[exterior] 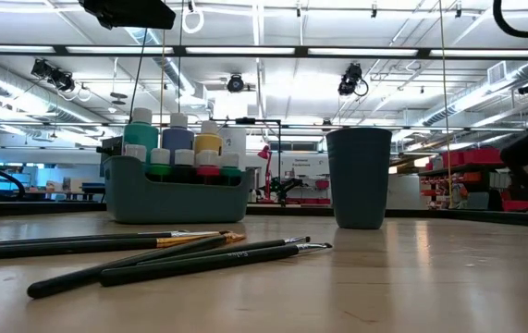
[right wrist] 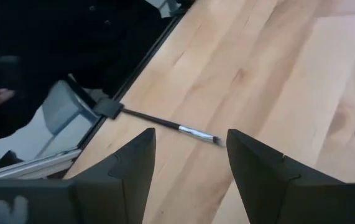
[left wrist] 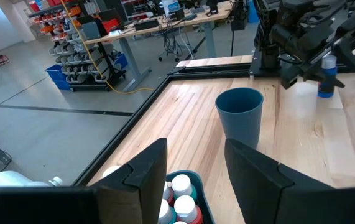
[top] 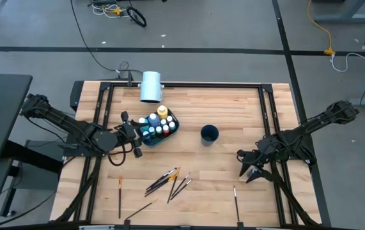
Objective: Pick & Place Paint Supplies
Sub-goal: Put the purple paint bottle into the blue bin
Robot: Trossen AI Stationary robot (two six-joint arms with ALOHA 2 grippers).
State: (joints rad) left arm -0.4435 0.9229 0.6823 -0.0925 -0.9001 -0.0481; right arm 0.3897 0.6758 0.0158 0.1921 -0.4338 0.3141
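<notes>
Nearest the front edge of the tabletop (top: 233, 115) lie the loose paintbrushes: one single brush (top: 119, 197) near the front left corner, a thin one (top: 141, 209) angled just beside it, a crossed bundle of brushes (top: 168, 181) around the middle of the front half, and one lone brush (top: 235, 201) toward the front right. In the low view the bundle (exterior: 180, 252) shows as dark handles lying flat, one with an orange ferrule.

The right claw (top: 249, 167) hangs over the right side of the tabletop, above that lone brush (right wrist: 171, 126), its two fingers (right wrist: 133, 165) spread apart with nothing between them. Just below it in the left wrist view stands what looks like a small blue bottle (left wrist: 326, 74), though the view there is poor.

Further back, about mid-tabletop, a dark blue cup (top: 209, 133) stands upright and alone. To its left sits a teal tray (top: 164, 134) packed with small paint bottles (top: 159, 121), their bodies yellow, blue, green and red; all stand upright inside it. The left claw (top: 130, 129) hovers at the tray's left end, fingers (left wrist: 143, 168) parted and gripping nothing, the white caps (left wrist: 180, 186) visible beneath them.

At the back edge, left of centre, a large white cylinder (top: 151, 86) lies on the frame
</notes>
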